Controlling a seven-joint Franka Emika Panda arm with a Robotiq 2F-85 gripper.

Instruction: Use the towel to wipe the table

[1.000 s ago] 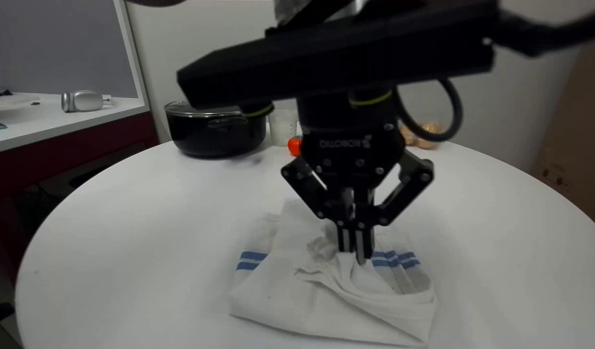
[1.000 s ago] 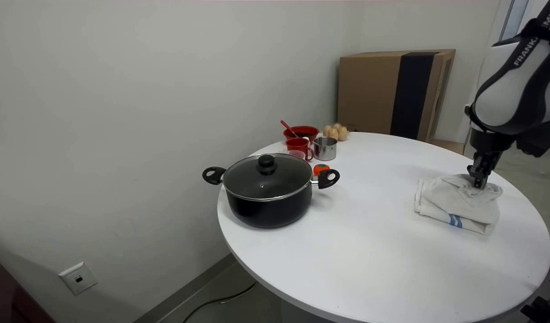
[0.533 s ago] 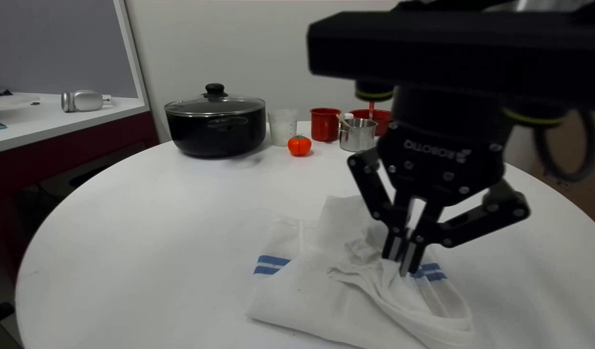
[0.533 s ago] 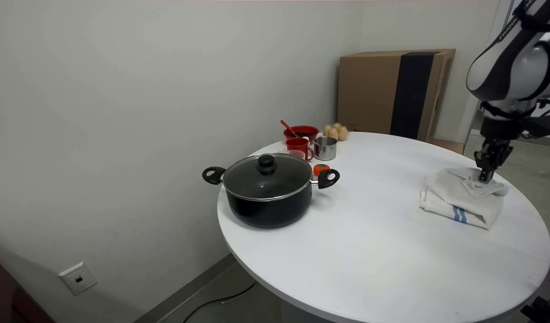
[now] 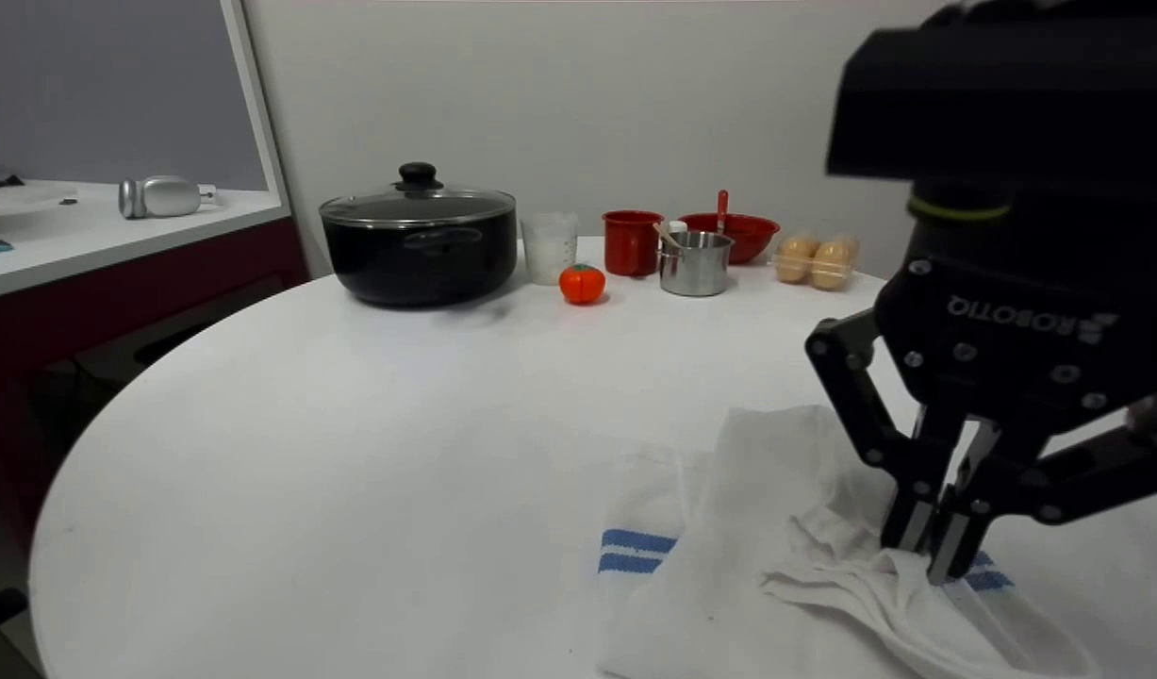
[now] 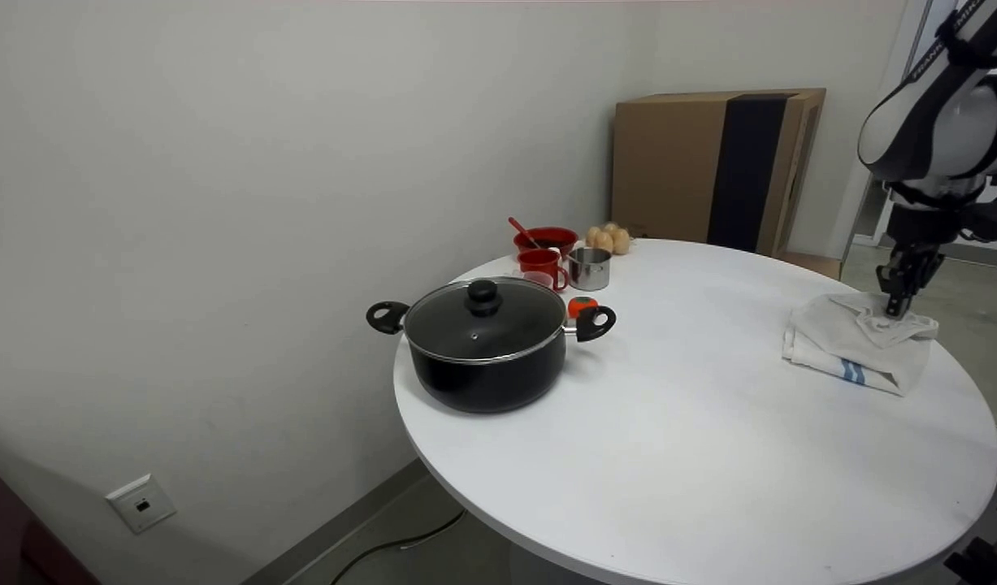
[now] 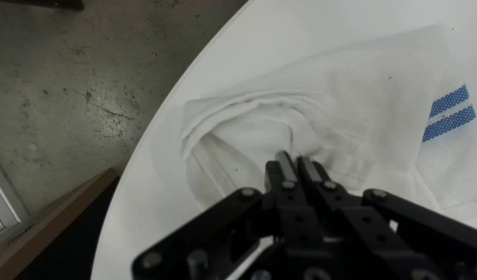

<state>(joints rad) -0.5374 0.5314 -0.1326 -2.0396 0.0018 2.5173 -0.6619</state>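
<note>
- Towel (image 6: 860, 345), white and folded, rests near 2 o'clock on the round white worktop (image 6: 693, 455) in an exterior view.
- Gripper (image 5: 922, 563) angles down onto it, and its jaws are pinched together with a bunched fold of cloth gripped at their tips.
- Blue stripes (image 7: 450, 101) on the towel show between 2 and 3 o'clock from the jaw tips in the wrist view; a thick curved fold arches there from 9 round to 12.
- Floor (image 7: 86, 77) appears past the worktop's edge at 10 o'clock in the wrist view.
- Black pot (image 6: 486, 386), lid (image 6: 457, 329) on, stands near 10 o'clock on the worktop in an exterior view, well apart from the towel.
- Clear measuring cup (image 5: 548, 250) stands just beside the pot, at its 3 o'clock in an exterior view.
- Tomato (image 5: 582, 285), orange-red with a green top, sits near that cup, between its 4 and 5 o'clock.
- Red mug (image 5: 630, 247), metal cup (image 5: 696, 269), red bowl (image 5: 755, 236) and eggs (image 5: 831, 269) line the worktop's far side between 12 and 1 o'clock in an exterior view.
- Cardboard box (image 6: 669, 166) with a dark band stands beyond the worktop at 12 o'clock in an exterior view.
</note>
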